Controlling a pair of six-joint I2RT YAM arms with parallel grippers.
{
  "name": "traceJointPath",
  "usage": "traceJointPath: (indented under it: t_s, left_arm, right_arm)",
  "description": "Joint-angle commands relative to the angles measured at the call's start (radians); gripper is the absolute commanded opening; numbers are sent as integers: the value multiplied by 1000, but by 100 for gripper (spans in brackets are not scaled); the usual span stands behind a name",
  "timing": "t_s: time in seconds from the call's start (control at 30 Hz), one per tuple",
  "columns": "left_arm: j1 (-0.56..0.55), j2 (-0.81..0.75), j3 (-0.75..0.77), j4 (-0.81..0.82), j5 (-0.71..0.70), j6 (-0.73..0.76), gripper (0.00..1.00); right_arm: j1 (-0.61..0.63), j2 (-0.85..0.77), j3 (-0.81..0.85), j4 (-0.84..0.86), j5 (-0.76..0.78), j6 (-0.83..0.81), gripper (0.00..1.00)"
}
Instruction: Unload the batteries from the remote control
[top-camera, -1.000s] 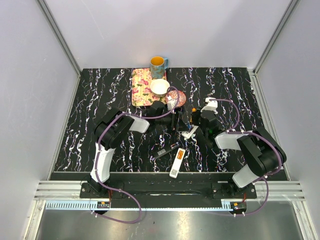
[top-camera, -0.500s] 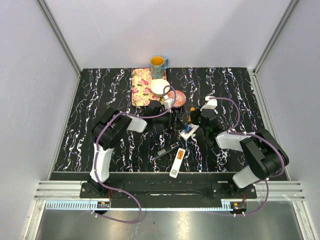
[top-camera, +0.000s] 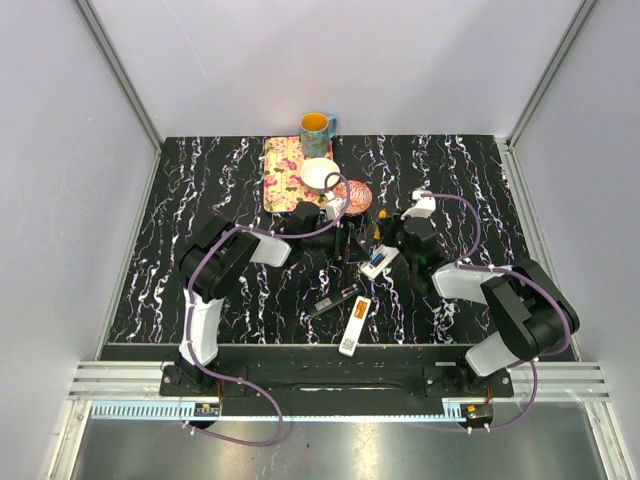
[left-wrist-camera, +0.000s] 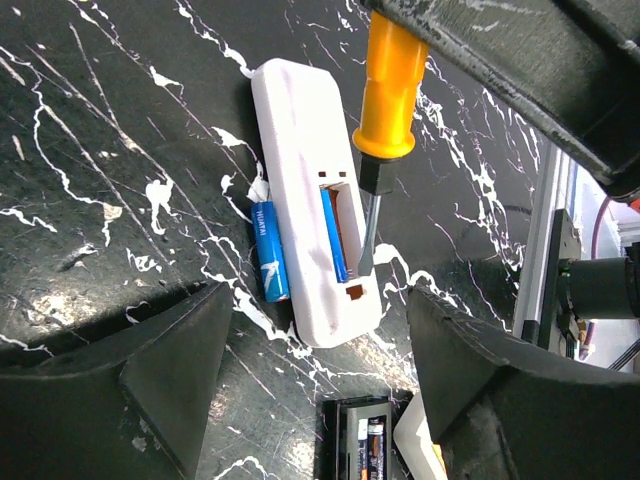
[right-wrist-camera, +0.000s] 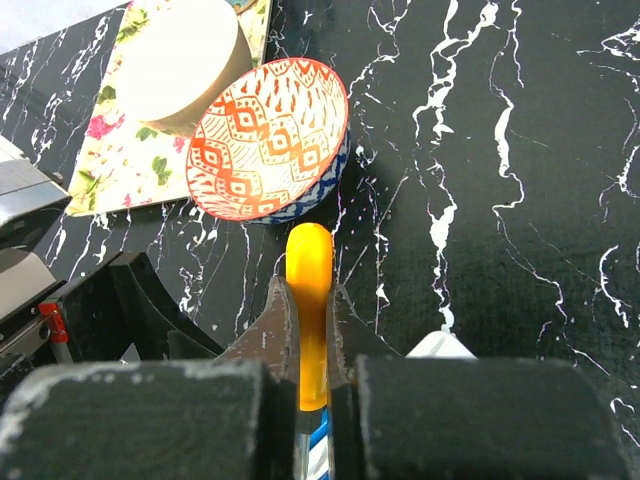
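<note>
A white remote control (left-wrist-camera: 310, 170) (top-camera: 377, 263) lies back-up with its battery bay uncovered. One blue battery (left-wrist-camera: 333, 232) sits in the bay. A second blue battery (left-wrist-camera: 268, 250) lies on the table against the remote's side. My right gripper (right-wrist-camera: 310, 320) (top-camera: 393, 235) is shut on an orange-handled screwdriver (right-wrist-camera: 308, 290) (left-wrist-camera: 390, 90), whose shaft (left-wrist-camera: 368, 230) reaches into the bay beside the seated battery. My left gripper (left-wrist-camera: 320, 380) (top-camera: 350, 243) hovers open over the remote's end, nothing between its fingers (left-wrist-camera: 170, 370).
A black remote (left-wrist-camera: 365, 440) (top-camera: 335, 300) with a cell in its bay and another white remote (top-camera: 354, 325) lie nearer the front. A patterned bowl (right-wrist-camera: 270, 140), white cup (right-wrist-camera: 185, 65), floral mat (top-camera: 285, 170) and yellow mug (top-camera: 316, 127) stand behind.
Both wrists have drifted slightly, the left one sideways and the right one toward the back of the table. The white remote has shifted a little with them, and its blue battery now shows from above.
</note>
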Motion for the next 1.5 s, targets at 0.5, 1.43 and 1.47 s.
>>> traceJointPath:
  t_s: [0.5,1.43,1.47]
  left_arm:
    - [-67,46,14,93,26,-25,71]
    - [-73,-36,-10,133,3,-77,71]
    - [-73,-37,-3,133,5,-80,71]
  right_arm:
    - [-37,-186,-109,64,88,-19,0]
    - [-62,-88,-141,158,88,-5,0]
    - [-62,-78,-143,164,94,-3,0]
